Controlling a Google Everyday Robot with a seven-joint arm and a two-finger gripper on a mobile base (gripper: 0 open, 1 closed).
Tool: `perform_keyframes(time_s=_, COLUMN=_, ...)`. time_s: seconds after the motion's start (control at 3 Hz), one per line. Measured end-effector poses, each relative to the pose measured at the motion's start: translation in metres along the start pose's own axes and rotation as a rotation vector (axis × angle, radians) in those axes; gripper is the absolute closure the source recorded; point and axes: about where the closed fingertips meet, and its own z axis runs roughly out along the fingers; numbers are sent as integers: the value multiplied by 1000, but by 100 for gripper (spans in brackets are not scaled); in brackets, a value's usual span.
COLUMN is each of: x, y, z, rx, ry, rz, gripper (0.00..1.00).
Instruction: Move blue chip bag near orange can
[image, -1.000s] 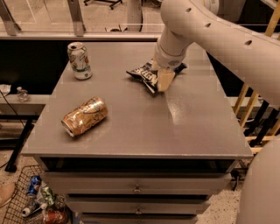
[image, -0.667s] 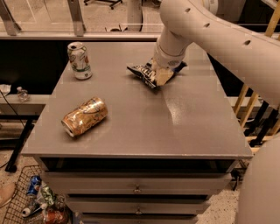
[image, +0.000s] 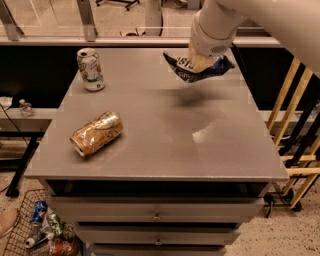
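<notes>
Pincer (image: 199, 64) fingers are clamped on the blue chip bag (image: 186, 75), holding it by its crumpled middle. The pincer hangs from the thick white arm (image: 220, 22) that comes in from the top right. The bag is off the desk (image: 200, 150), in the air over the far right part of the top, with its ends sticking out to either side of the fingers and white lettering showing on the left end. A soft dark shadow (image: 184, 98) lies on the grey surface just below it.

The orange can (image: 96, 133) lies on its side near the front left of the desk, dented, its silver top turned toward the front-left corner. It is well apart from the bag, with bare desk between them. A white-and-green can (image: 91, 69) stands upright at the far left, apart from both.

Below the top, the desk has drawers (image: 157, 216) with small metal pulls. On the floor at the lower left sits a wire basket (image: 20, 220) holding a few cans and bottles, and a wooden rack (image: 295, 125) stands to the right of the desk.
</notes>
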Motion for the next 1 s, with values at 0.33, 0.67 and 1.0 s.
perform_keyframes(time_s=0.33, x=-11, y=11, z=-50, rx=27, ry=-15, rz=-30, gripper=100)
perform_keyframes(time_s=0.67, x=-29, y=33, z=-70, rx=-3, ry=-111, rz=-58, gripper=100)
perform_keyframes(time_s=1.0, x=-43, y=37, z=-73, rx=-11, ry=-164, rz=-51, gripper=100)
